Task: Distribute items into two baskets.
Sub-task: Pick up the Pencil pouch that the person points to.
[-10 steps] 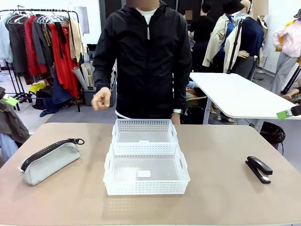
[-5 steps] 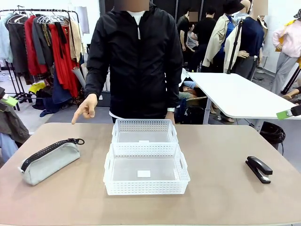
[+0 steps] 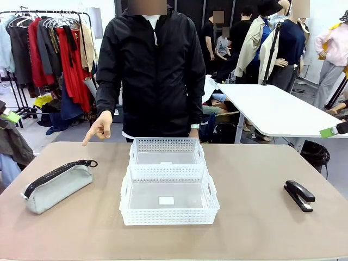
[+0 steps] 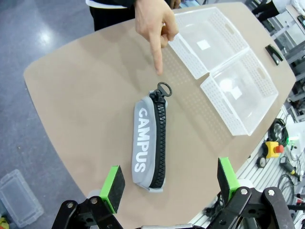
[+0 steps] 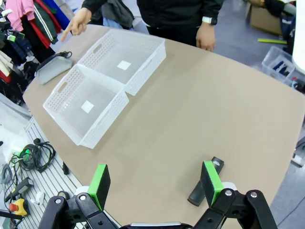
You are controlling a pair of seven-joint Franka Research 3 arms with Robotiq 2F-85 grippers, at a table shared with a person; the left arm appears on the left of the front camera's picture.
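Both tools stand wide open and hold nothing. The left tool (image 4: 169, 180) hangs above the grey pouch (image 4: 150, 138), which lies near the left edge of the table (image 3: 255, 228), and the right tool (image 5: 155, 185) hangs above the black stapler (image 3: 299, 196) near the right edge. Between the two items, the near basket (image 3: 168, 216) and the far basket (image 3: 166, 145) sit touching, one behind the other, while from the far edge a person's hand (image 3: 99, 128) points a finger down just beyond the pouch's ring pull.

Front view low, facing person (image 3: 152, 76) across table (image 3: 261, 228); wrist views high, looking down; all share baskets (image 3: 168, 216).
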